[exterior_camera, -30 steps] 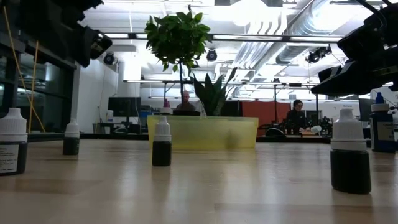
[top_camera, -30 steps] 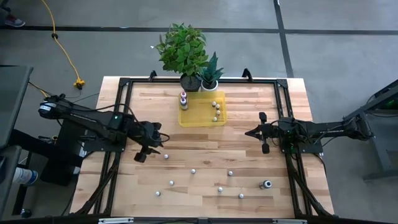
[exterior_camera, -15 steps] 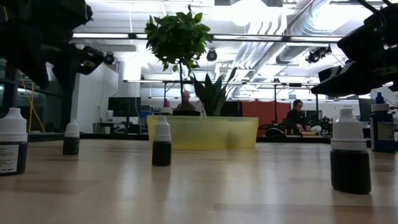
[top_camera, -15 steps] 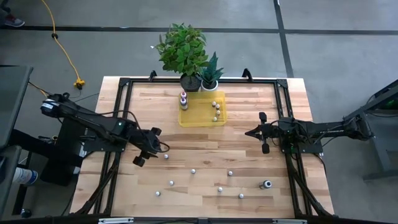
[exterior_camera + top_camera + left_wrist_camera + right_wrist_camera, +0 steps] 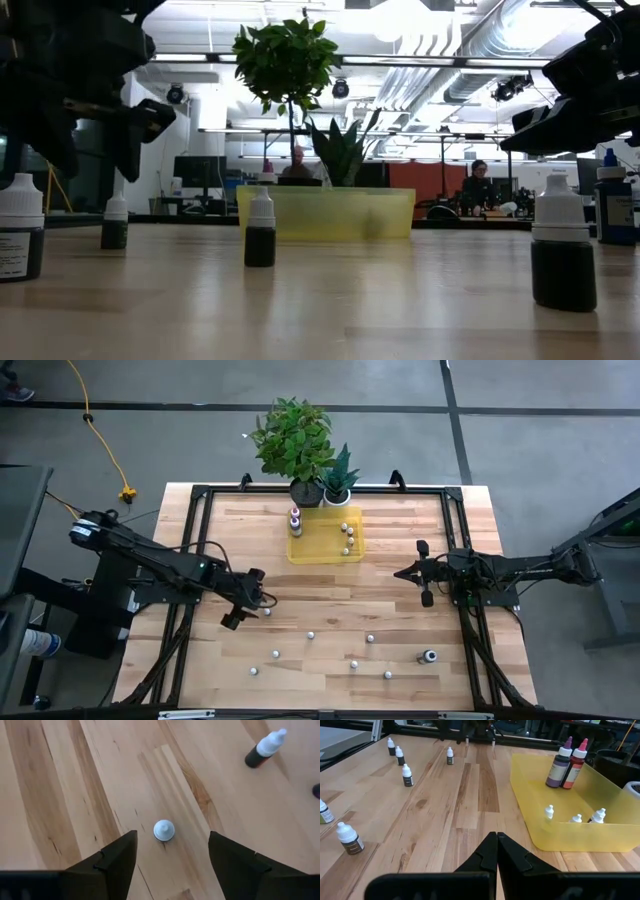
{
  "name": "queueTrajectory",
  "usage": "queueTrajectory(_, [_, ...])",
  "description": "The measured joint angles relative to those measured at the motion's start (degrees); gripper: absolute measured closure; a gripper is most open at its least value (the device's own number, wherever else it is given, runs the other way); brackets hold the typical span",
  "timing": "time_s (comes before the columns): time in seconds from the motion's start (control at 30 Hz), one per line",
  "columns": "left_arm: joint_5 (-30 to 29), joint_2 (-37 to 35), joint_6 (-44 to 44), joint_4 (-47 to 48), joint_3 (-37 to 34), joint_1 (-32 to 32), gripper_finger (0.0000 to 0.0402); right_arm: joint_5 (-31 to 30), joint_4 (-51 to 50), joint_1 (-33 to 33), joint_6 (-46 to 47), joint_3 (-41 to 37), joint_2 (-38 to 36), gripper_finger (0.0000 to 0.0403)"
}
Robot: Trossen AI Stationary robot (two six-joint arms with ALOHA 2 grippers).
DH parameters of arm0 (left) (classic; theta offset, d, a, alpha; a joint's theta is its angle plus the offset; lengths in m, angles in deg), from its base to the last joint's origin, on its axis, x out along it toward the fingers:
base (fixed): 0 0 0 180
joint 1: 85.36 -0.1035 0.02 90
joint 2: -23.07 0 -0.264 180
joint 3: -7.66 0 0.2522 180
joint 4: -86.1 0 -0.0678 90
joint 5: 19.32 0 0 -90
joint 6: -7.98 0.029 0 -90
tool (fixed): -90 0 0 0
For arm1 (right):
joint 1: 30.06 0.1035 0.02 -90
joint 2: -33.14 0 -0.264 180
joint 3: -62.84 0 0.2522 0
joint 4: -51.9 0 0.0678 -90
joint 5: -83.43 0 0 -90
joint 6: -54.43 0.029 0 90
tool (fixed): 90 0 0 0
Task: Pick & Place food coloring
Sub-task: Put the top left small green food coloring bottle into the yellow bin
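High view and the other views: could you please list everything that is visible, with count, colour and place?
loose small bottles: seven, whitish caps, near half of the table
larger bottle: one, dark, near right part
small bottles in tray: about four, whitish caps
tall bottles: two, purple and red, tray corner
tray: one, translucent yellow, far middle
plants: two, green, potted, behind the tray
table: one, light wood, black frame
cable: one, yellow, on the floor
people: two, far in the room
left pincer: open, above one loose bottle
right pincer: shut, empty, right side
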Motion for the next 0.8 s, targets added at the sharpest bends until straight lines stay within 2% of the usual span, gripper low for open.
queueTrajectory(0.5, [-2.7, 3.5, -0.2, -10.3, -3.5, 0.0, 0.0165, 0.0, 0.0, 0.0, 0.0, 0.0, 0.0, 0.0402])
queueTrajectory(0.8, [-2.6, 6.3, -0.4, -10.6, -3.5, 0.0, 0.0165, 0.0, 0.0, 0.0, 0.0, 0.0, 0.0, 0.0402])
